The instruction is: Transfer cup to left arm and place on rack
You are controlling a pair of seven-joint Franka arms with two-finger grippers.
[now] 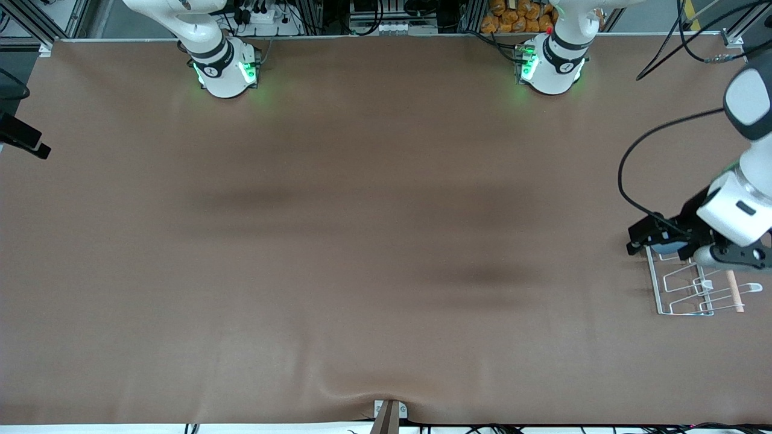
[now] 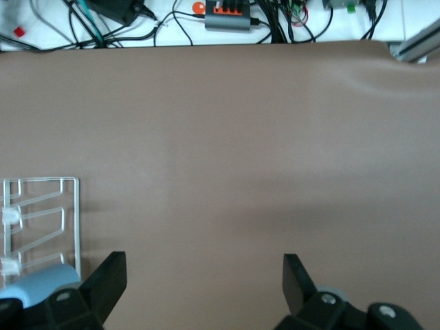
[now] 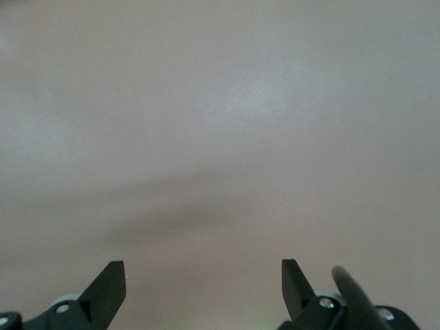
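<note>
**A:** Start from the right arm's end. What do you have?

**B:** My right end effector [image 3: 203, 265] hangs over bare counter [image 1: 374, 241], fingers spread wide and nothing between them. That arm waits.

**A:** And the left one?

**B:** My left end effector [image 2: 204, 258] is high over the counter at the left arm's end. Its jaws are wide apart too, and the gap between them shows only counter.

**A:** So where is the cup?

**B:** The cup [image 2: 40, 283] is outside that gap, well below the fingers, on the rack's side of it. It rests on the rack [image 2: 41, 182], at the end of the rack farther from the front camera. The left arm is much the nearer of the two.

**A:** Which way does its long axis run?

**B:** I cannot tell. The end effector covers most of it from the front, and the wrist view catches only a rounded blue edge.

**A:** Anything else in the rack?

**B:** Nothing. The other loops stand bare, with the wooden rod [image 1: 734, 289] along one side.

**A:** Your read?

**B:** I judge the cup delivered. What matters next is just moving the arm away, with the fingers already well clear above the cup.
</note>
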